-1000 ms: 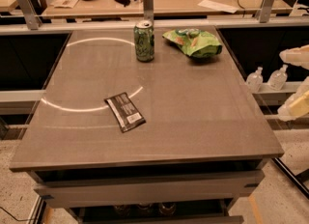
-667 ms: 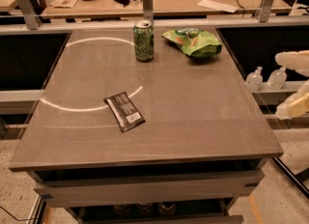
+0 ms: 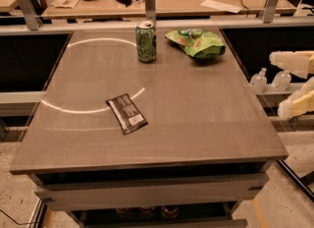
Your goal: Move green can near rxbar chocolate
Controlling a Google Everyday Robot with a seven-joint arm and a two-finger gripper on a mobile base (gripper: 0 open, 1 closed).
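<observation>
The green can [image 3: 146, 42] stands upright near the far edge of the grey table [image 3: 196, 119], left of a green chip bag. The rxbar chocolate [image 3: 126, 113], a flat black wrapper with a white patch at its near end, lies left of the table's middle, well in front of the can. My gripper [image 3: 293, 83] is at the right edge of the view, beyond the table's right side, with its two pale fingers [image 3: 289, 59] spread apart and nothing between them.
A green chip bag [image 3: 196, 43] lies at the far right of the table. Two small bottles [image 3: 270, 80] stand off the table's right side near the gripper. A wooden desk [image 3: 186, 1] with headphones and papers runs behind a metal rail.
The gripper has shifted slightly to the left, toward the table. The can, bar and bag have not moved.
</observation>
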